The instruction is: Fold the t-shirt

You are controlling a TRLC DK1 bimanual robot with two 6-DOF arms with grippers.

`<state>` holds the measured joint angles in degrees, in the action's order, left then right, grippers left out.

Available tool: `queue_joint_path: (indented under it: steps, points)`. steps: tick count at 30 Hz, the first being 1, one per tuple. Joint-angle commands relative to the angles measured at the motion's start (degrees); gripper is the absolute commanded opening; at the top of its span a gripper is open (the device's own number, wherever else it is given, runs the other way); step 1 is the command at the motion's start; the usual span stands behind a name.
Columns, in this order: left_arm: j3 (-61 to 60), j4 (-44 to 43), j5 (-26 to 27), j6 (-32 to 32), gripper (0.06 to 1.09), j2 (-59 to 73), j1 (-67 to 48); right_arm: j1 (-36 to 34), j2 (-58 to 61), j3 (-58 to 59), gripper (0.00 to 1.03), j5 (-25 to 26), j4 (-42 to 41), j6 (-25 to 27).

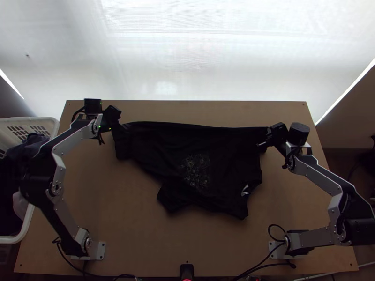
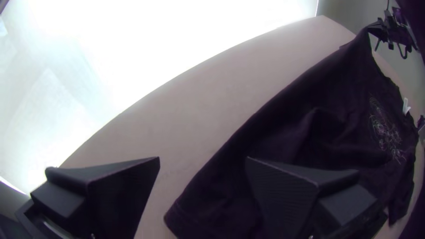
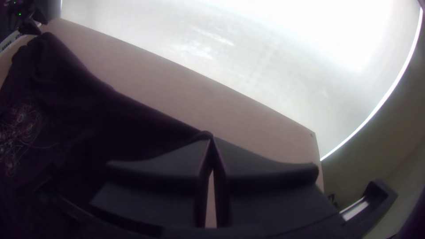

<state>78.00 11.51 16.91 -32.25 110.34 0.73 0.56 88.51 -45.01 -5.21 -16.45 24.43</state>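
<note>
On the near side of the t-shirt (image 1: 215, 154) stand the bases of the two arms, the left base (image 1: 100, 251) to its left and the right base (image 1: 277, 251) to its right. The t-shirt itself, which is black, lies on the wooden table (image 1: 140, 234), mostly spread, with some wrinkles and an uneven near edge. Near this edge, at the right, a small white tag (image 1: 245, 189) can be seen, and around the middle there is a thin pale print (image 1: 196, 171). Left of the t-shirt, well apart, is a white basket (image 1: 26, 229) with dark cloth (image 1: 35, 140) inside. At the t-shirt's far right corner, the right gripper (image 1: 263, 143) has its fingertips pressed together, pinching the fabric. At the far left corner, the left gripper (image 1: 120, 125) has its fingers wide apart, and nothing is clamped. Beyond the t-shirt's far edge hangs a bright white sheet (image 1: 187, 61).
</note>
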Motion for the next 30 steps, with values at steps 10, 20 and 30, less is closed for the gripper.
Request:
queue_joint_path:
  steps: [10,20,30]
  points:
    - [-6.1,22.1,5.9,-21.5,1.04,-10.1,7.2,0.1,-5.3,2.1,0.03,-0.1,0.8,-0.3]
    - [-4.6,19.3,5.7,-25.7,1.04,-8.0,5.5,0.1,-6.0,3.7,0.03,-0.1,0.9,-0.5]
    - [-2.1,13.5,3.7,-22.8,1.04,-2.0,4.0,-0.6,-6.5,4.7,0.03,-0.1,0.9,-0.4]
